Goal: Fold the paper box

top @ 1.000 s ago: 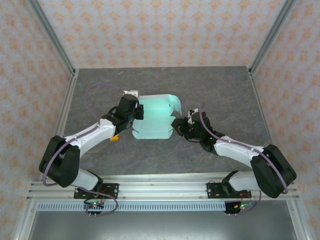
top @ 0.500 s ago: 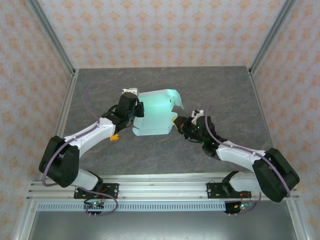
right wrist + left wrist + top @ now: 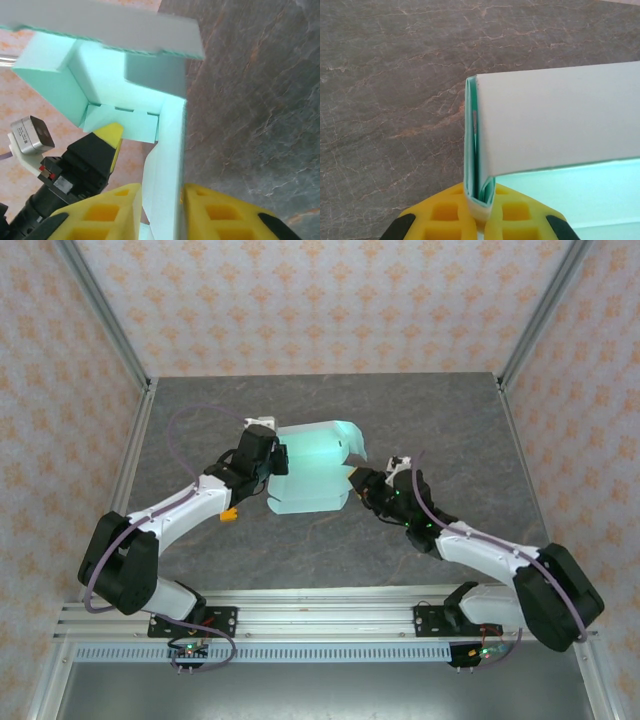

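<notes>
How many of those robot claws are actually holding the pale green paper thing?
1. The left gripper pinches the paper box at its left edge, and the right gripper is letting go of its right edge. The box is held by the left gripper only.

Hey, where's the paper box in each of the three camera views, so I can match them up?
Top external: the paper box, centre, between the left gripper and the right gripper.
Left wrist: the paper box, right half, its folded edge pinched in the left gripper.
Right wrist: the paper box, upper left to bottom centre, one panel between the opening fingers of the right gripper.
Shared landmark: the grey marbled table.
</notes>
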Motion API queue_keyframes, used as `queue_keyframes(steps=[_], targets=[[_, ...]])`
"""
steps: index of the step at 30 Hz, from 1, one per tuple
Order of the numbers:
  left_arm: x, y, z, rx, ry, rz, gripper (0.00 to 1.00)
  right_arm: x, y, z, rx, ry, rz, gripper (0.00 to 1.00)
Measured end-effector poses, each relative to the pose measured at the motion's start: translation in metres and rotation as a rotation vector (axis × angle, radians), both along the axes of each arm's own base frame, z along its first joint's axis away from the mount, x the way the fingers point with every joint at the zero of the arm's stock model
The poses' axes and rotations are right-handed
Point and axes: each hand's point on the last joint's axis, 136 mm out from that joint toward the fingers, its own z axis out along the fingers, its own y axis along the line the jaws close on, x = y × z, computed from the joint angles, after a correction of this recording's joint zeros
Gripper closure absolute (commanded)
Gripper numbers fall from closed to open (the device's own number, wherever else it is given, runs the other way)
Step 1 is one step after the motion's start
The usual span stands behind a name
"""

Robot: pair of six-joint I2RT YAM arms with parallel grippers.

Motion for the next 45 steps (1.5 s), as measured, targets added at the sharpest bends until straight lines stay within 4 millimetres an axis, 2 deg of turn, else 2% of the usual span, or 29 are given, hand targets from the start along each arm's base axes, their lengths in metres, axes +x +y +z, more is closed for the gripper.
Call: queue_keyframes(steps=[4, 9, 12, 16, 18, 22, 27, 37, 42, 45], targets=[[0.000, 0.000, 0.000, 0.001, 0.002, 0.000, 1.00, 0.006, -0.024, 0.026, -0.130, -0.098, -0.019, 0.54], [-0.001, 0.000, -0.001, 0.003, 0.005, -0.001, 1.00, 0.023, -0.068, 0.059, -0.327, -0.215, -0.039, 0.49], [-0.001, 0.000, -0.001, 0.008, 0.006, -0.005, 1.00, 0.038, -0.090, 0.071, -0.451, -0.260, -0.018, 0.49], [-0.002, 0.000, -0.003, 0.016, 0.011, -0.015, 1.00, 0.061, -0.099, 0.073, -0.554, -0.300, 0.076, 0.48], [-0.003, 0.000, -0.004, 0.021, 0.016, -0.023, 1.00, 0.073, -0.095, 0.063, -0.593, -0.300, 0.153, 0.48], [-0.005, -0.002, -0.005, 0.019, 0.025, -0.036, 1.00, 0.085, -0.076, 0.037, -0.613, -0.289, 0.330, 0.49], [-0.008, -0.002, -0.001, 0.021, 0.023, -0.043, 1.00, 0.076, -0.054, 0.006, -0.543, -0.270, 0.509, 0.49], [-0.010, -0.001, -0.003, 0.025, 0.036, -0.045, 1.00, 0.057, -0.021, 0.003, -0.450, -0.322, 0.664, 0.49], [-0.010, -0.001, -0.004, 0.031, 0.035, -0.050, 1.00, 0.052, -0.008, -0.005, -0.452, -0.321, 0.710, 0.49], [-0.011, -0.001, -0.004, 0.032, 0.035, -0.055, 1.00, 0.052, 0.000, -0.003, -0.458, -0.340, 0.729, 0.49]])
